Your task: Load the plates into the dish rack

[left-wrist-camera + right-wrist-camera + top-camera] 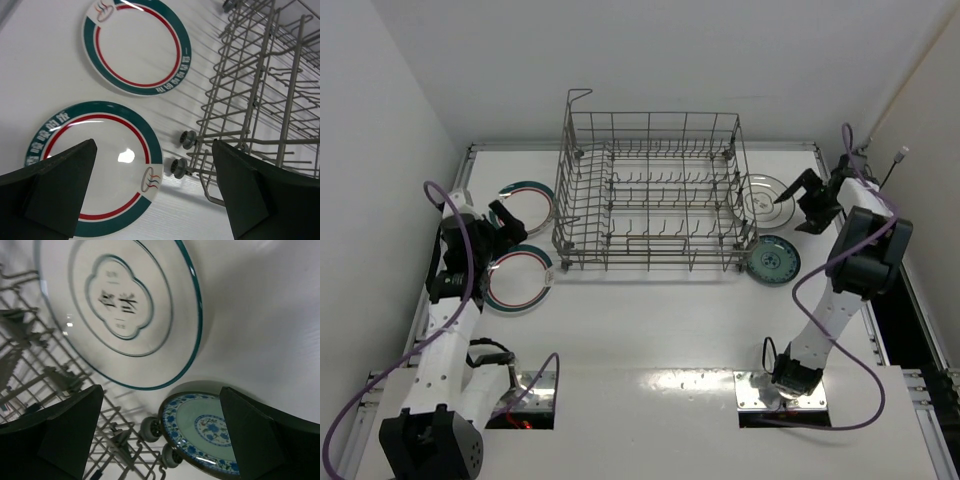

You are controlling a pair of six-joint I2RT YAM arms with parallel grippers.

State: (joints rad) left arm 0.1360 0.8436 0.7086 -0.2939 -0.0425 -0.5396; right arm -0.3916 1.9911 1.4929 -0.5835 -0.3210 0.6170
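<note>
Nearest the lens in L wrist view: dark fingers [55, 190] of the left gripper [154, 150], spread wide apart, nothing between. Hovered over the near ringed plate [100, 150], w/ the 2nd ringed plate [137, 47] just beyond it at 12 o'clock in that view. Lay flat on the table [650, 330], both, close but not touching, at 9 o'clock of the dish rack [650, 190] in the top view. Showed bare tines [660, 210] throughout, so no plates loaded yet.

Same on the R side: right gripper [161, 390] gaped open and empty above the plainer white plate [120, 310] and the small blue-green plate [202, 425]. Sat at 3 and 4 o'clock of the rack, both just beside its wire wall.

Looked like the approach before a 1st pick, prob. the plainer white plate. To do it well:
- Drop onto the rim, not the centre; a flat plate gives no grip from above, so work one finger under the edge, maybe w/ a slight tilt.
- Pinch firmly across the rim before lifting; glazed surface likely slippery.
- Turn the plate upright, clear the tall grid side, then lower it between two tines.
- Keep the L arm away from the rack meanwhile.
</note>
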